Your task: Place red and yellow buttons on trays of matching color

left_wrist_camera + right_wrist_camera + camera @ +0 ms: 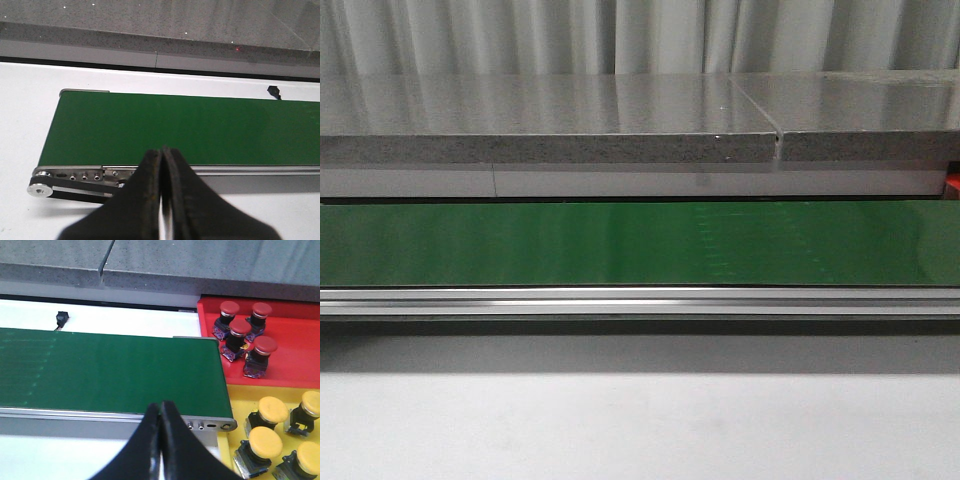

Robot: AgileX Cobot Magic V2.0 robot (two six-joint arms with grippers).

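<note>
In the right wrist view, several red buttons point(241, 333) stand in the red tray point(295, 360), and several yellow buttons point(265, 442) stand in the yellow tray point(240, 395) beside it, both just past the end of the green belt point(110, 370). My right gripper point(160, 406) is shut and holds nothing, at the belt's near rail. My left gripper point(162, 151) is also shut and empty, over the near rail at the belt's other end point(165, 127). No button lies on the belt. Neither gripper shows in the front view.
The green conveyor belt point(640, 243) runs across the front view with an aluminium rail point(640, 300) along its near side. A grey stone ledge point(550, 148) stands behind it. A small black sensor point(61, 318) sits behind the belt. A sliver of red point(953, 186) shows at the far right.
</note>
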